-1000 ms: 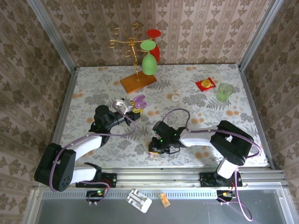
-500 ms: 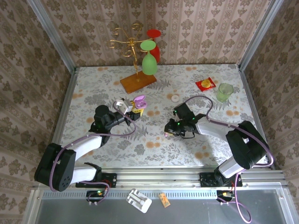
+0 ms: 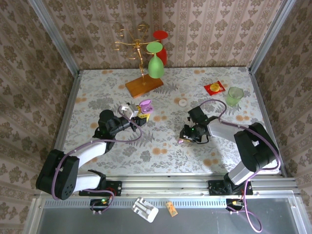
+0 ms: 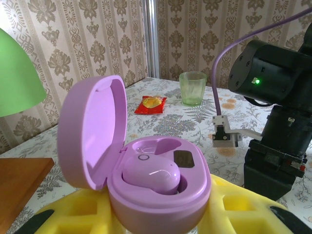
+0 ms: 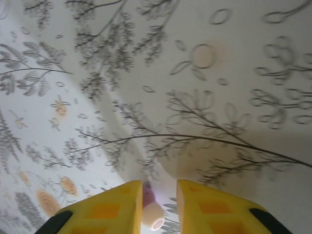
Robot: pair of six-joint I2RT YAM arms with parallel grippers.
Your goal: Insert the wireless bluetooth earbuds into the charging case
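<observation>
My left gripper [image 3: 143, 113] is shut on the charging case [image 3: 146, 105], a lilac egg-shaped case held up with its lid open. In the left wrist view the case [image 4: 156, 195] sits between the yellow fingers [image 4: 73, 214], and one earbud [image 4: 151, 174] lies in its near socket while the far socket is bare. My right gripper [image 3: 184, 138] hangs low over the table's middle right, its jaws a little apart. A second earbud [image 5: 152, 214] lies against the left yellow finger [image 5: 107, 209], with a gap to the other finger; it shows as a pink speck [image 3: 180, 141] from above.
A gold glass rack on a wooden base [image 3: 144, 85] with green and red glasses stands at the back. A white disc [image 3: 183, 102], a red packet [image 3: 214, 87] and a green cup [image 3: 234, 95] lie at the back right. The right arm [image 4: 278, 122] is well clear of the case.
The right gripper has swung from the front middle back and to the right, and its jaws have parted slightly from shut. The left arm and the case have not moved.
</observation>
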